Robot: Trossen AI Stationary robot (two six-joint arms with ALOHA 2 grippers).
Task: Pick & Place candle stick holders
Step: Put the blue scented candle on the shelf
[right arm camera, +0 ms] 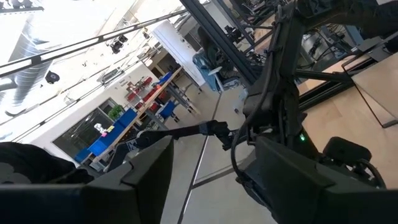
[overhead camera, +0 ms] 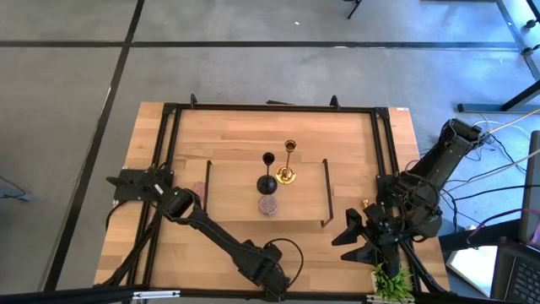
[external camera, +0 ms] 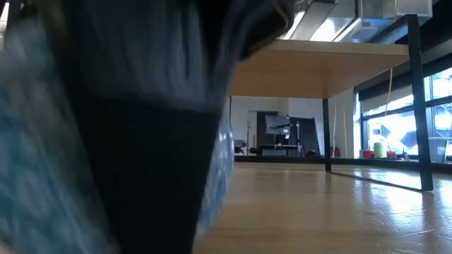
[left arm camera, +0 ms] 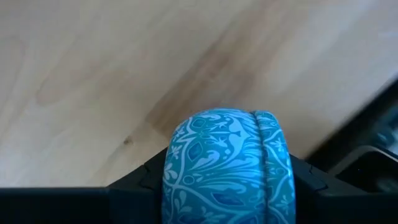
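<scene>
While the table filled most of the high view, the board with black end rails sat at its centre. The left arm reached to the lower centre of that frame, its gripper set around a blue round, a squat piece printed with pale leaf scrolls on turquoise and ringed by a seam near one end; dark fingers flanked it on both sides, though whether they gripped it could not be told. The right gripper waited at lower right, fingers apart and empty. On the board stood a black stem and, just right of it, a shiny gold stem on a round foot. A mauve round lay below them; a pink round sat beside the board's left rail. A plant stood at the bottom right.
</scene>
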